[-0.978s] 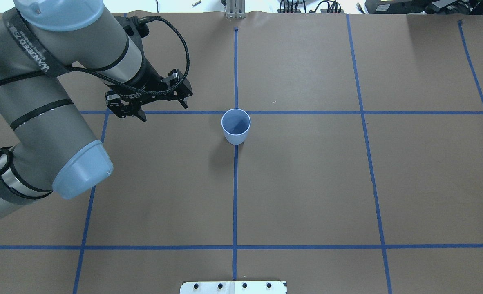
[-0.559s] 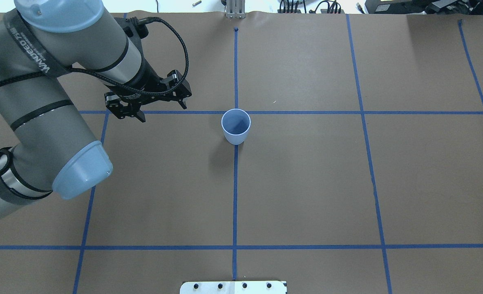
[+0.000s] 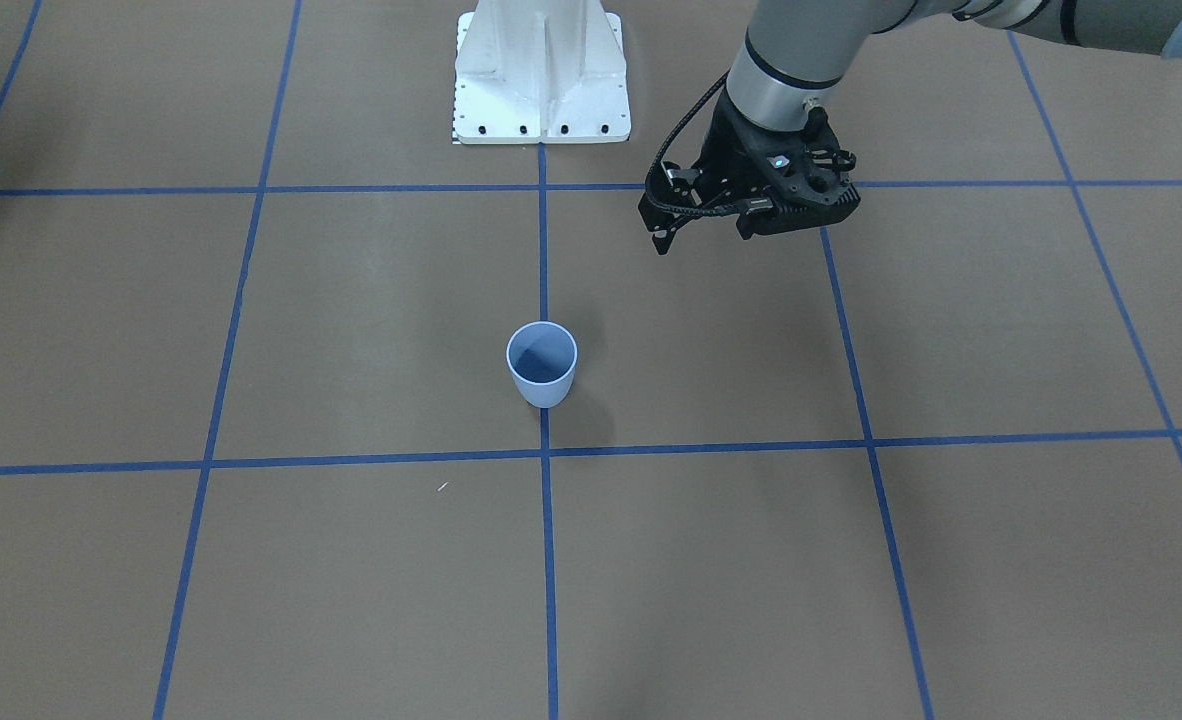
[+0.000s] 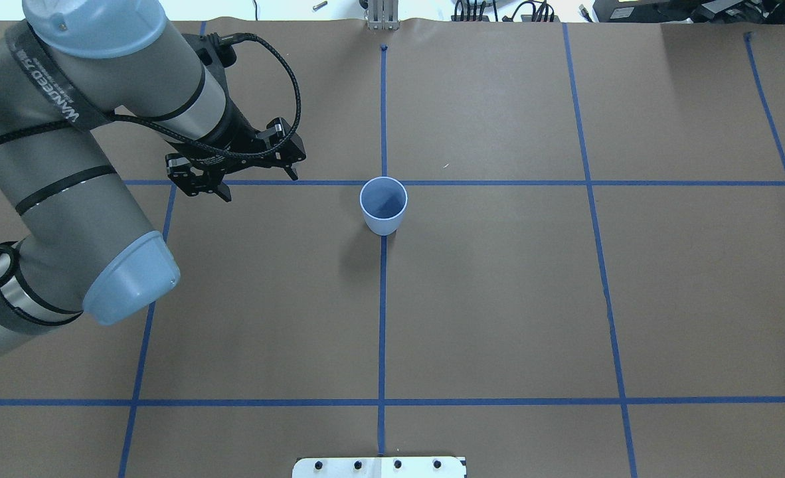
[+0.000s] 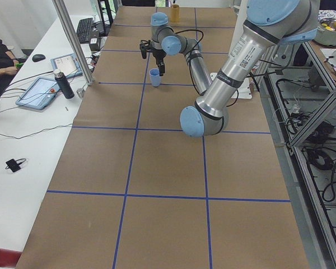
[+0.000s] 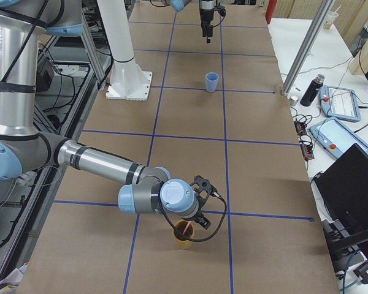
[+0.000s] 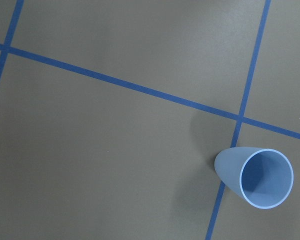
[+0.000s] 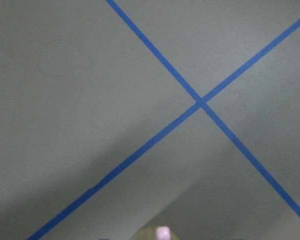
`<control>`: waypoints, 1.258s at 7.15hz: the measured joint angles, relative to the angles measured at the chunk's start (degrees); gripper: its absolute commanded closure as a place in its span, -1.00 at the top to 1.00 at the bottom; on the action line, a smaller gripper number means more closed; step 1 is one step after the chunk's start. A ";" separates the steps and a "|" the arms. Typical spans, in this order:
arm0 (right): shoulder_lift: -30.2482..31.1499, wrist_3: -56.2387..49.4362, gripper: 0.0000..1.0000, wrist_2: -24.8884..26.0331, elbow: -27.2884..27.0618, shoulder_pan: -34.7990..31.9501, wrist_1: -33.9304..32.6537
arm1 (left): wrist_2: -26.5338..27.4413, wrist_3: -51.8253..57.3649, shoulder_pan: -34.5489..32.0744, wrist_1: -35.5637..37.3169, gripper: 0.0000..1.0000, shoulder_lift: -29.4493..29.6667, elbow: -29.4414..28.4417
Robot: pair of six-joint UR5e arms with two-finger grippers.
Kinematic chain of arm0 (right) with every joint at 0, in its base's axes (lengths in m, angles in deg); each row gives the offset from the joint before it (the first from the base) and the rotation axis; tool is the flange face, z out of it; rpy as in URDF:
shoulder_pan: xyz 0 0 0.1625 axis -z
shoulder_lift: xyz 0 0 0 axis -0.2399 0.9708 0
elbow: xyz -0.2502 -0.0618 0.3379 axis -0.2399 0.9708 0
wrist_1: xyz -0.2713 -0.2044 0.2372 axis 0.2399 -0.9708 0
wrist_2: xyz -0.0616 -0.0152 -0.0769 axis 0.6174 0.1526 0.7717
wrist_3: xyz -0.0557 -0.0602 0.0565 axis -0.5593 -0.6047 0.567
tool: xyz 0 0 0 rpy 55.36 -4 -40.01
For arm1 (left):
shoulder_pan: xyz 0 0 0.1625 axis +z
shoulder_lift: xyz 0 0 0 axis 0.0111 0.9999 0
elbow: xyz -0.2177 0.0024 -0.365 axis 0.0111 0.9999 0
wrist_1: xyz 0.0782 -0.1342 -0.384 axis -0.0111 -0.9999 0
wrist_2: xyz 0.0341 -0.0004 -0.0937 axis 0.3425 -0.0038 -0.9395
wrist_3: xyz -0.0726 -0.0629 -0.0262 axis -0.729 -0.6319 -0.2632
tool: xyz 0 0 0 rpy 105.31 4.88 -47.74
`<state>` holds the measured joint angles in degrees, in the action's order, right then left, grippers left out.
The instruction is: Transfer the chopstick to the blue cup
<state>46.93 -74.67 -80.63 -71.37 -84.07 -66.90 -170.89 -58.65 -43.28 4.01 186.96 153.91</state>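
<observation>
1. The left gripper (image 4: 258, 183) hung above the table left of centre, its fingers spread wide and holding nothing.
2. Bare paper and one tape line lay between it and the blue cup (image 4: 383, 204). The cup stood upright on the centre tape line, just on the robot's side of a crossing and well apart from that gripper.
3. At the table's far right end, the right gripper (image 6: 195, 219) hovered close over a tan cup (image 6: 184, 237). Its fingers were spread.
4. The chopstick could not be made out for certain; something reddish showed inside the tan cup.
5. The table (image 4: 499, 299) was covered in brown paper gridded with blue tape (image 4: 382, 318). A white base (image 3: 541, 75) stood on the robot's side.
6. Alongside ran a white bench (image 5: 22, 129) with tablets (image 5: 42, 91), a dark bottle (image 5: 63, 85) and cables. A metal post (image 5: 73, 39) rose at the table's edge.
</observation>
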 measured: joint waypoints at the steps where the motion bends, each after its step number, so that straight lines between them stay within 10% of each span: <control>1: -0.01 0.03 0.53 -0.25 0.00 0.05 0.01 | 0.01 0.00 0.03 0.00 0.96 0.00 -0.04; 9: -0.45 0.04 -0.42 -1.80 0.20 0.21 0.01 | 0.01 0.03 0.14 0.00 0.96 -0.33 0.00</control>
<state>46.48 -74.62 -82.43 -71.17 -83.85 -66.88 -170.88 -58.62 -43.13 4.01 186.63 153.91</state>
